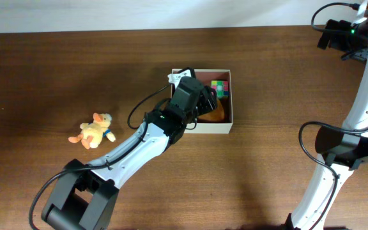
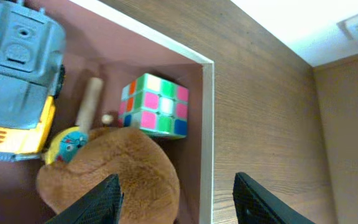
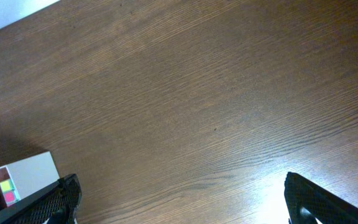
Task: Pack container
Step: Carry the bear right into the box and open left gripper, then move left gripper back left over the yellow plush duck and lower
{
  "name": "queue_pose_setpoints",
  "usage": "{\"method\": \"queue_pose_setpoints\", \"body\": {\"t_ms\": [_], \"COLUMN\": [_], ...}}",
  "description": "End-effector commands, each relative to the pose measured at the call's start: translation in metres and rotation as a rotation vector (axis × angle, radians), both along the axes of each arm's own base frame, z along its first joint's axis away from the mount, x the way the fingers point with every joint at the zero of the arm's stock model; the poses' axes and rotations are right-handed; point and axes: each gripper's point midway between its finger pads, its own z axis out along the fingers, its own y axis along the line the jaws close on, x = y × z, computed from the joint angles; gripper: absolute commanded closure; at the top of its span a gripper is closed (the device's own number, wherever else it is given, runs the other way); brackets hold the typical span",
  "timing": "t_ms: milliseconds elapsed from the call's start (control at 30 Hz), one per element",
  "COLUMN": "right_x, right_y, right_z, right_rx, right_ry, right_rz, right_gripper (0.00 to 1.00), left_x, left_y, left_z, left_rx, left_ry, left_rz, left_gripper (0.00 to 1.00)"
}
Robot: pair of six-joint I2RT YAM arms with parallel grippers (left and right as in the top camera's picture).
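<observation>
The container (image 1: 229, 101) is a white-walled square box at the table's middle. In the left wrist view its wall (image 2: 207, 124) holds a colourful puzzle cube (image 2: 154, 104), a brown plush (image 2: 114, 165), a grey and yellow toy truck (image 2: 17, 81) and a wooden stick (image 2: 92, 99). My left gripper (image 2: 176, 199) is open and empty, hovering over the box's edge with one finger above the brown plush and the other above the table outside. A yellow plush duck (image 1: 94, 130) lies on the table to the left. My right gripper (image 3: 182, 199) is open and empty, high over bare table.
The right arm (image 1: 356, 96) stands along the table's right side, its base near the front. The box corner (image 3: 27, 171) shows at the lower left of the right wrist view. A cable (image 1: 142, 105) loops beside the left arm.
</observation>
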Motion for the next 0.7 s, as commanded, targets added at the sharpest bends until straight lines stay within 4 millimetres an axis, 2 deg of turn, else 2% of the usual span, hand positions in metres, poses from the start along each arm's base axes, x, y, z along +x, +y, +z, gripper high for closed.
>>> {"method": "queue_pose_setpoints", "body": {"t_ms": [0, 200, 333, 400, 467, 500, 667], "right_x": [-0.001, -0.001, -0.001, -0.001, -0.001, -0.001, -0.001], "right_y": [0.0, 0.0, 0.0, 0.0, 0.0, 0.0, 0.0], "right_z": [0.002, 0.002, 0.002, 0.002, 0.002, 0.002, 0.002], "right_rx": [0.006, 0.007, 0.007, 0.007, 0.007, 0.007, 0.007], "right_ry": [-0.003, -0.003, -0.003, -0.003, -0.003, -0.003, -0.003], "right_rz": [-0.007, -0.007, -0.007, -0.007, -0.007, -0.007, -0.007], "right_gripper": [0.01, 0.01, 0.01, 0.01, 0.01, 0.01, 0.01], "left_x": [0.001, 0.006, 0.004, 0.005, 0.003, 0.001, -0.013], "left_y": [-0.012, -0.015, -0.009, 0.008, 0.048, 0.055, 0.128], "left_z": [0.016, 0.033, 0.032, 0.027, 0.03, 0.033, 0.072], "left_rx": [0.01, 0.099, 0.272, 0.357, 0.448, 0.456, 0.478], "left_ry": [-0.052, -0.135, -0.194, -0.166, -0.083, -0.071, -0.011], "left_rz": [-0.072, -0.154, -0.268, -0.245, -0.175, -0.166, -0.05], "left_gripper": [0.41, 0.44, 0.44, 0.36, 0.28, 0.27, 0.21]}}
